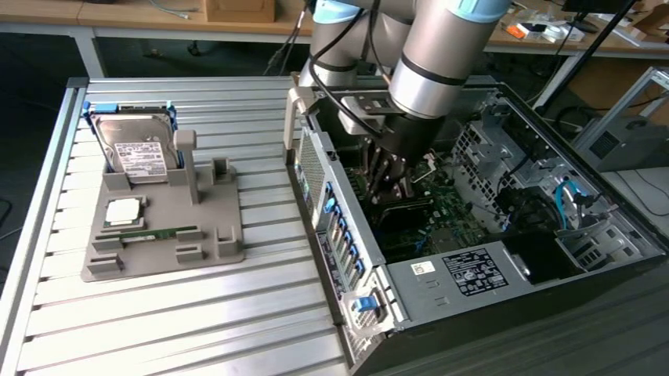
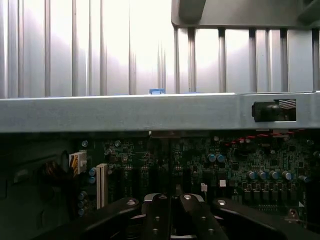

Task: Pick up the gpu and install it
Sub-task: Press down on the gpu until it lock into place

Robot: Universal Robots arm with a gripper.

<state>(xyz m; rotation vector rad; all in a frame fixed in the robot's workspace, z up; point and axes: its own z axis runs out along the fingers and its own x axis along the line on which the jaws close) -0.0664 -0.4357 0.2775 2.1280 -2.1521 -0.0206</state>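
End effector [image 1: 389, 182] fully closed inside open computer case [image 1: 627, 258], above motherboard [image 2: 240, 160]; held item unclear

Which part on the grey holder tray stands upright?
The silver hard drive with the white label, propped at the tray's far end; the square processor and green memory stick lie flat.

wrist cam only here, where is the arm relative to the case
Observer: The gripper is down inside the open case, above the motherboard.
Operator: whats on the table outside
Observer: A grey holder, on the exterior view's left of the case.
Operator: anything in it
Observer: A hard drive standing upright, and a memory stick lying flat.
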